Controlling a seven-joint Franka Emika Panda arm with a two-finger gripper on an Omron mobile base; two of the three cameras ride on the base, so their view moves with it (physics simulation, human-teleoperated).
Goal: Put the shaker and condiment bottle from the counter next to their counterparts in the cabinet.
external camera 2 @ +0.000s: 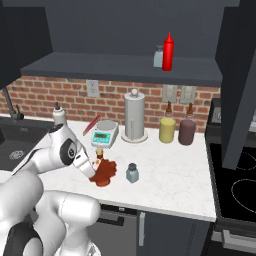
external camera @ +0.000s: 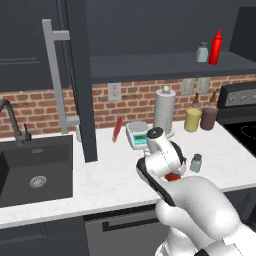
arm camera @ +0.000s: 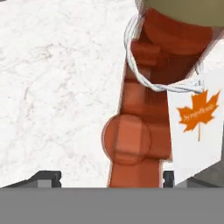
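Hand view puts my gripper (arm camera: 103,180) spread around the condiment bottle (arm camera: 144,109), not clamped; the shaker (external camera 2: 132,173) waits on the counter (external camera 2: 175,185).

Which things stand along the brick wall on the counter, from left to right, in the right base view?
Red utensil → kitchen scale → paper towel roll → yellow canister → maroon canister.

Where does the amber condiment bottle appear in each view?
Left base view: condiment bottle low centre-right, mostly behind the arm.
Right base view: centre-left, on the counter by the gripper.
Hand view: centre-right, close up, tagged.
Shared landmark: shaker beside it.
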